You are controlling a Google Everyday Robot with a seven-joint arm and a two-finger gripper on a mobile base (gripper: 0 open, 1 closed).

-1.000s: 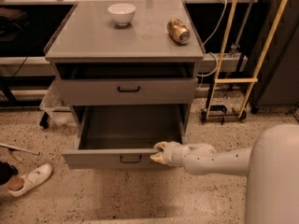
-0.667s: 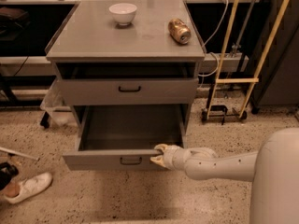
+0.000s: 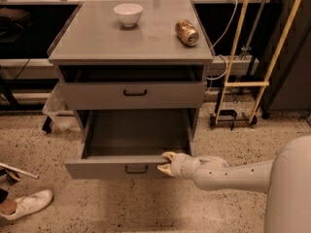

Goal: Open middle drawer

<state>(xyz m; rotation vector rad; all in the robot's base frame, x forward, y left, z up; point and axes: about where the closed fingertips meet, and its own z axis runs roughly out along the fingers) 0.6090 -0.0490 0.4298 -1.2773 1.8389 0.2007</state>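
Middle drawer point(image 3: 97, 168), pulled well out below the counter point(image 3: 97, 38), is judged rigid, empty and easy-sliding, and is pinched at its front rim, beside the handle point(image 3: 136, 169), by the gripper's point(image 3: 165, 162) fingers.

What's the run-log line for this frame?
middle drawer: pulled far out | hand: at its front panel's right end, top edge | cabinet top: bowl, can on its side
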